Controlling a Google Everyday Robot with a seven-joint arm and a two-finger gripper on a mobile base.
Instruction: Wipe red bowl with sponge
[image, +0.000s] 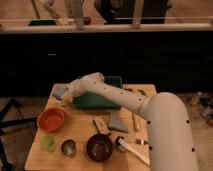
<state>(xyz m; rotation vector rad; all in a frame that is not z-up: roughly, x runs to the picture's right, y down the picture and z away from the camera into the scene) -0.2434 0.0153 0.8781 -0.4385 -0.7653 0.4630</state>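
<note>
The red bowl (51, 119) sits on the wooden table near its left edge, orange-red and shallow. The sponge (59, 92), a small blue-grey pad, lies at the table's back left corner, behind the bowl. My gripper (64, 97) is at the end of the white arm that stretches in from the lower right. It is at the sponge's right side, above the table top, and still closing. The fingertips are partly hidden by the wrist. The bowl lies a short way in front of the gripper, untouched.
A green tray (98, 97) stands at the back, under the forearm. Along the front stand a small green cup (48, 143), a metal cup (68, 147) and a dark bowl (99, 147). A grey triangular piece (117, 121) and a white utensil (133, 150) lie to the right.
</note>
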